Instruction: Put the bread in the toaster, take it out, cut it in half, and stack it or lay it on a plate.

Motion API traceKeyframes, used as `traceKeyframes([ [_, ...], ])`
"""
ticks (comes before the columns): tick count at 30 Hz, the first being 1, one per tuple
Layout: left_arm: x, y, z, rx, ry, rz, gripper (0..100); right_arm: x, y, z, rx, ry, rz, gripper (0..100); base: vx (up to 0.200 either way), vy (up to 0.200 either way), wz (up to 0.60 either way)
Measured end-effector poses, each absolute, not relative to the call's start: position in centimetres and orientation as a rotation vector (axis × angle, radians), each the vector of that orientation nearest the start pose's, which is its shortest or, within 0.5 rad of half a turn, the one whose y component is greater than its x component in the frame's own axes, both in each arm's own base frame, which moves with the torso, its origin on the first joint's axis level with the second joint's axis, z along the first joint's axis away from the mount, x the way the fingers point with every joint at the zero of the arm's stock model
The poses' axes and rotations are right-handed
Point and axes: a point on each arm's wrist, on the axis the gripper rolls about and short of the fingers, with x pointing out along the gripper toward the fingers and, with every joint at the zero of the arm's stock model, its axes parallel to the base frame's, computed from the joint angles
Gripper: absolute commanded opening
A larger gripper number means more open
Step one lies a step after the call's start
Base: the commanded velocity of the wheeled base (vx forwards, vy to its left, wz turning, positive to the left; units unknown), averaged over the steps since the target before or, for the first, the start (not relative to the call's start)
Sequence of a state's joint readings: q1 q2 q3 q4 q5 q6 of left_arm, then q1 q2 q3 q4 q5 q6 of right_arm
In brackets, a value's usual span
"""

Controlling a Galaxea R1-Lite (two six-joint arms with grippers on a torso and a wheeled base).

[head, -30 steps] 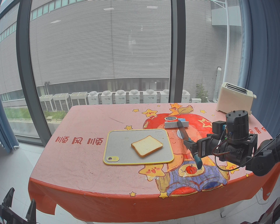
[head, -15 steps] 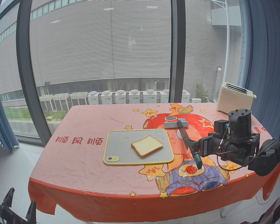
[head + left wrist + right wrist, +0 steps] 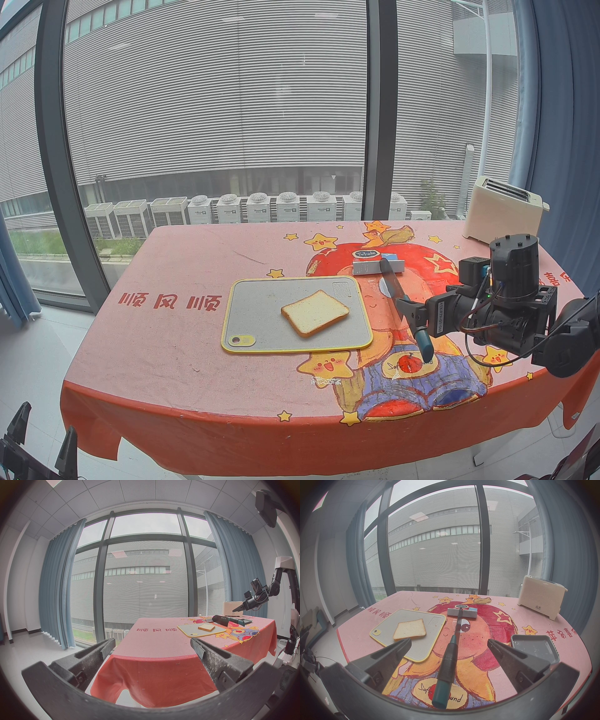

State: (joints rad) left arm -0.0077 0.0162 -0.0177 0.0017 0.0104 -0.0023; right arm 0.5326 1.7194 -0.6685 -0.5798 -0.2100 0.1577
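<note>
A slice of bread (image 3: 314, 312) (image 3: 410, 629) lies flat on a grey cutting board (image 3: 262, 312) (image 3: 432, 636) with a yellow rim. To its right lies a knife (image 3: 400, 297) (image 3: 450, 655) with a dark blade and a teal handle, its tip on a small grey rest (image 3: 365, 267). My right gripper (image 3: 409, 315) (image 3: 448, 642) hangs open a little above the knife handle, one finger on each side. The cream toaster (image 3: 503, 215) (image 3: 542, 597) stands at the back right. My left gripper (image 3: 152, 642) is open and low, off the table's front left corner.
A grey plate-like tray (image 3: 535, 647) sits on the table right of the knife, in front of the toaster. The tablecloth (image 3: 187, 350) hangs over the front edge. From the left wrist the right gripper (image 3: 242, 607) shows above the knife (image 3: 228, 620).
My right arm has shifted slightly to the right over the knife. The bread, board and knife have not moved.
</note>
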Motion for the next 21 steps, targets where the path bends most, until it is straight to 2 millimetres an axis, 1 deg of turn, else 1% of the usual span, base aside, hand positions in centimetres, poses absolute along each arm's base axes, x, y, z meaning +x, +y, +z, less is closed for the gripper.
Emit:
traceKeyframes([
  [17, -2.29, 0.04, 8.06, -0.003, 0.000, 0.004, 100, 24.73, 14.26, 12.91, -0.031, 0.486, 0.272, 100, 0.000, 0.000, 0.00],
  [21, -2.29, 0.04, 8.06, -0.003, 0.000, 0.003, 100, 25.01, 14.50, 13.17, -0.034, 0.476, 0.275, 100, 0.000, 0.000, 0.00],
])
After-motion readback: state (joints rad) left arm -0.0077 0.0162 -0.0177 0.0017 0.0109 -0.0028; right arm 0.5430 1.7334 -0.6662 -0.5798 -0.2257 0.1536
